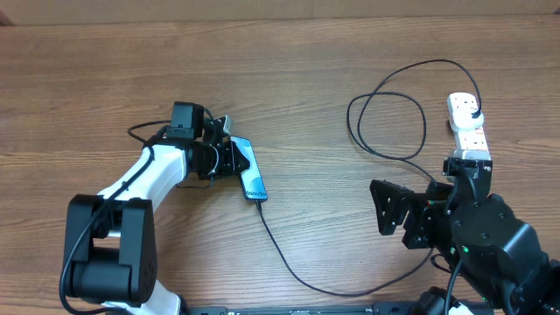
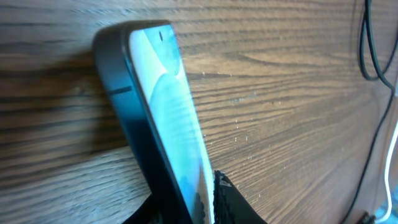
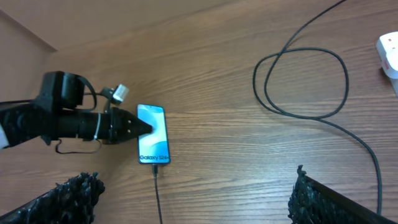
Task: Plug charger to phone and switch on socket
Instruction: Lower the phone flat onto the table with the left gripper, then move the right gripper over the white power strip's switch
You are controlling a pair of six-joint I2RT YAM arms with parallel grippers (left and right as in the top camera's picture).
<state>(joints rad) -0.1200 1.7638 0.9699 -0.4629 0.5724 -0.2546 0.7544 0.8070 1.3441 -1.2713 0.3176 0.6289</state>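
Observation:
The phone (image 1: 250, 171) lies left of centre with its light blue screen up and "Galaxy" text (image 3: 153, 159) at its near end. The charger (image 1: 289, 258), a thin black cable, has its tip in the phone's near end (image 3: 155, 169). It loops (image 3: 305, 81) toward the white socket (image 1: 468, 122), where its white plug (image 1: 473, 111) sits. My left gripper (image 1: 229, 159) is letting go of the phone (image 2: 165, 118) at its side, one finger on each face. My right gripper (image 3: 196, 205) hangs open over bare table, well short of the socket (image 3: 388, 53).
The cable's loop (image 1: 389, 122) lies between the phone and the socket. A thin white cord (image 2: 392, 162) shows at the right edge of the left wrist view. The right arm's dark body (image 1: 472, 227) covers the socket's near end.

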